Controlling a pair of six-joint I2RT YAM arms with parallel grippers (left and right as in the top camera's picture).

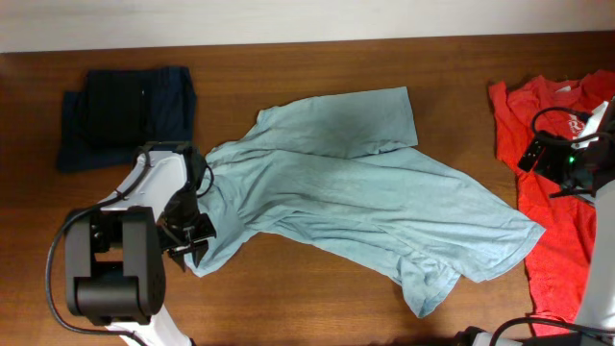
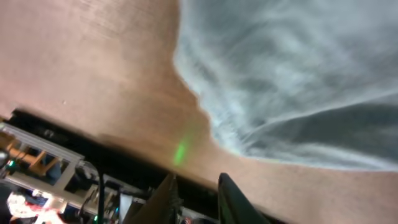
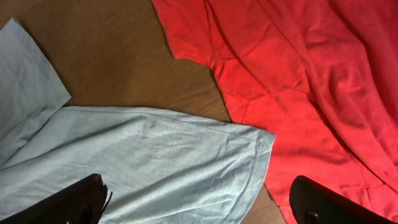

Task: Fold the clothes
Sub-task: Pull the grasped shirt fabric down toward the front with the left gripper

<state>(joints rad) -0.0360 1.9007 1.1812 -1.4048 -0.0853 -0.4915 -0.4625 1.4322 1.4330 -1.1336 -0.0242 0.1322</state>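
— Where's the pale grey-blue cloth T-shirt (image 1: 365,202) lying?
— Rumpled on the wooden table (image 1: 288,317). Your left gripper (image 2: 198,198) is hovering barely parted, empty, at its left edge; your right gripper (image 3: 199,205) is gaping over its right. Try pinching one layer.

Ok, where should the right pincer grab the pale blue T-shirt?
Its pointed corner beside the red T-shirt, with the open right pincer coming from the red shirt's side. There the pale blue T-shirt lies flat with a clean edge on the table; further in it is rumpled. The red cloth is close, so pinch only the edge.
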